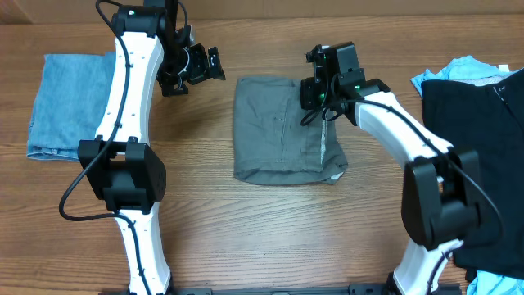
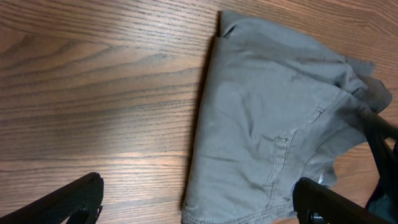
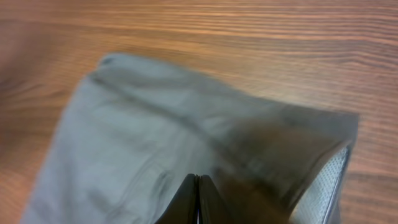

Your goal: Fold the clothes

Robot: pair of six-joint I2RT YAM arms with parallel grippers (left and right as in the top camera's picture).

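Free room:
- We log a bare strip of table (image 1: 246,238) along the near edge, between the two arm bases.
- We also log a gap between the left arm (image 1: 131,74) and the grey shorts (image 1: 278,131).

Obstacles:
- The shorts lie at the centre.
- The right gripper (image 1: 313,100), fingers together, is over their far right part.
- A blue denim piece (image 1: 70,102) lies at the left edge.
- A black garment (image 1: 475,139) runs along the right edge.
- A light-blue garment (image 1: 458,70) sits at the far right corner, seemingly tucked beneath it.

Looks down on grey shorts (image 2: 267,118), folded and wrinkled, flat on the wood-grain table (image 2: 93,81), right of centre. Shows a pocket seam (image 2: 274,167) and small rivet (image 2: 283,140) mid-cloth. Frames the left gripper (image 2: 199,193), black fingers (image 2: 68,202) spread wide at the bottom corners. Catches a dark object (image 2: 382,168) at the right edge, against the cloth.
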